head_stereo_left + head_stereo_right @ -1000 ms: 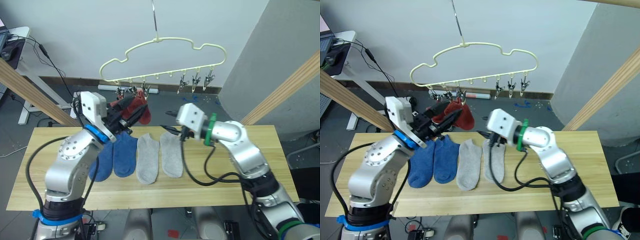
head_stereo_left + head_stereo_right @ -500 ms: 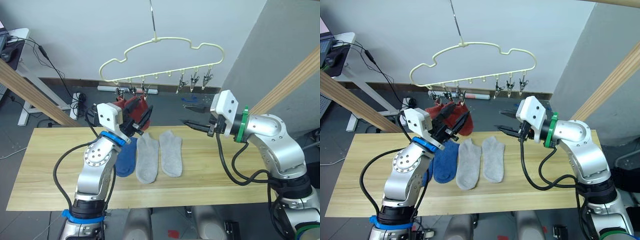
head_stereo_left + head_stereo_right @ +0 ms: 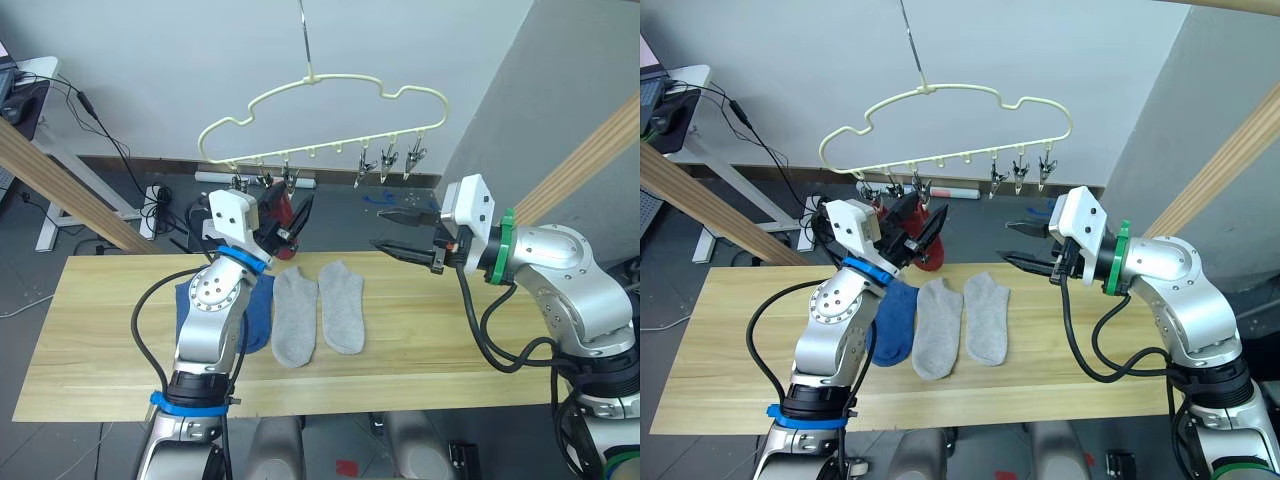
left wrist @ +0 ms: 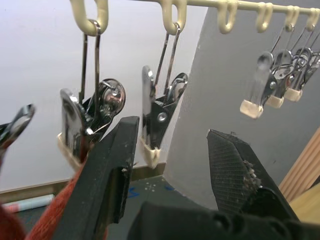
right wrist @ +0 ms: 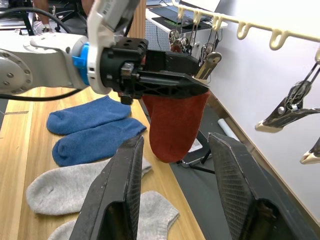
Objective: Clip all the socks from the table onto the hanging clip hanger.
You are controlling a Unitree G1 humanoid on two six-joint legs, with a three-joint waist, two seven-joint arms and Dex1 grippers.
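Observation:
The cream clip hanger (image 3: 320,110) hangs above the table's (image 3: 100,330) far edge. A rust red sock (image 5: 175,125) dangles from its left-end clips (image 4: 155,117). My left gripper (image 3: 290,215) is open up there, one empty clip between its fingers (image 4: 112,170), the red sock just beside them. My right gripper (image 3: 382,230) is open and empty in the air, right of the red sock and under the right-hand clips (image 3: 390,160). Two light grey socks (image 3: 320,312) lie flat mid-table. Two blue socks (image 5: 92,130) lie left of them, partly hidden behind my left arm in the eye views.
Thick wooden poles (image 3: 570,175) slant up at both sides of the table. A white side desk with cables (image 3: 40,90) stands at the far left. Bare tabletop stretches to either side of the socks.
My right gripper lifted from beside the grey socks and drew back to the right, into the air. My left arm swung inward and lowered its gripper slightly at the left clips.

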